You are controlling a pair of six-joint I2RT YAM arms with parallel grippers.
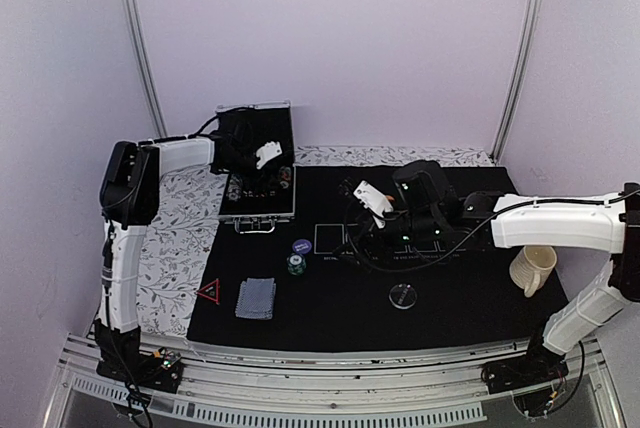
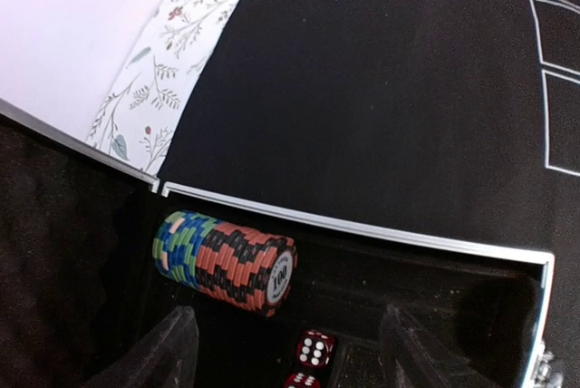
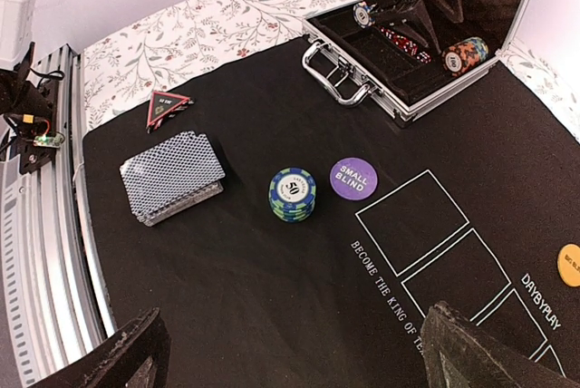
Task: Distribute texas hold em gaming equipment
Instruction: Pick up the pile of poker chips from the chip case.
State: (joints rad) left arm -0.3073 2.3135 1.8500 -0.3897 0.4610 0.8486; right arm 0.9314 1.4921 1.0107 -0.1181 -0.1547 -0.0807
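Left claw (image 2: pixel 288 326) apart, empty, over open case (image 2: pixel 362 232) far left; chip roll (image 2: pixel 227 261) lies on its side inside, just ahead. Right claw (image 3: pixel 292 315) wide apart above mat (image 3: pixel 272 297). Card deck (image 3: pixel 172 175) and green-blue chip stack (image 3: pixel 292 194) sit near-left on mat.

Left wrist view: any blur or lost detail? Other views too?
Left wrist: chip stack sharp, gripper fingers blurred, case interior dark. Right wrist: card deck and mat print crisp, fingers soft. Top external: clear disc faint on black mat.
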